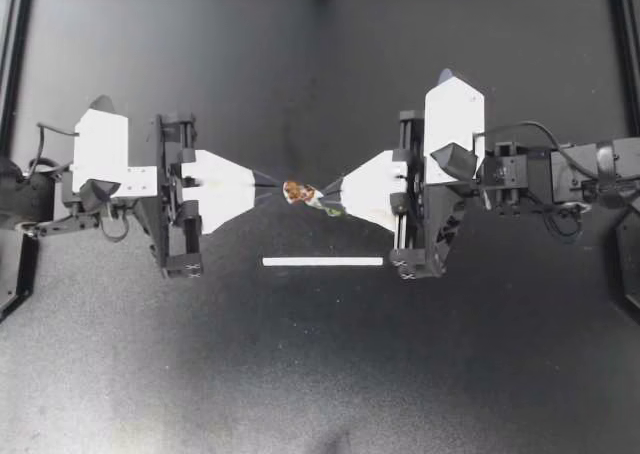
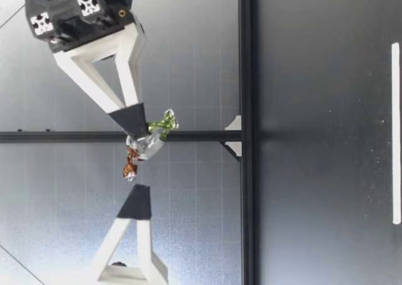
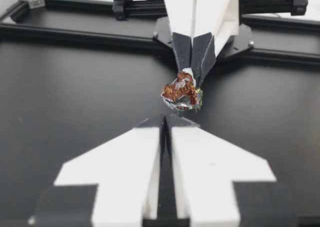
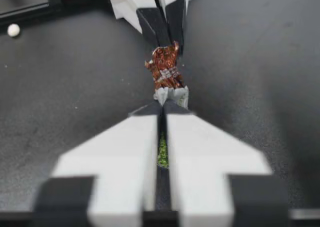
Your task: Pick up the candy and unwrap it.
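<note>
Currently left gripper [image 1: 272, 183] has its fingers pressed together on nothing, tip aimed at the candy [image 1: 299, 191] and just short of it in the low view. Candy hangs in the air above the table [image 1: 320, 374], between the two tips. Its long axis runs along the line from one gripper to the other: crumpled brown end toward left gripper, silver-and-green wrapper end pinched in right gripper [image 1: 336, 192], which is clamped on it. White strip [image 1: 322, 262] lies flat on the table, apart from the candy.
</note>
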You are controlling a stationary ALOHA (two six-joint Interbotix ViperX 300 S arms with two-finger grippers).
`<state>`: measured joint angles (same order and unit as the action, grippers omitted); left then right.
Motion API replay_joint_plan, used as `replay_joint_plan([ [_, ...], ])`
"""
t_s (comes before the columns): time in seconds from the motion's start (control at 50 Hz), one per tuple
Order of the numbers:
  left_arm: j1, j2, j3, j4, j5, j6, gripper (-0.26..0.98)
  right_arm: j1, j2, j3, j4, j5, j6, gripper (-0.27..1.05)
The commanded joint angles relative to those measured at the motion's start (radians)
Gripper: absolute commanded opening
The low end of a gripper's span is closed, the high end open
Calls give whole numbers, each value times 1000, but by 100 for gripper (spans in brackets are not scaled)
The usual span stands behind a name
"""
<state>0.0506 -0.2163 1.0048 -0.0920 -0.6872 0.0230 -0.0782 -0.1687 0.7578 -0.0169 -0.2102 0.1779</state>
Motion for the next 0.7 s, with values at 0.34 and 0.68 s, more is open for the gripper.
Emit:
replay_joint_plan([
  [0.34, -3, -46, -14, 9, -11, 6, -4, -9, -71, 78, -2, -198, -63, 46],
  [0.68, -3, -66, -17, 35, -11, 11, -4, -9, -84, 141, 0, -362, -242, 50],
])
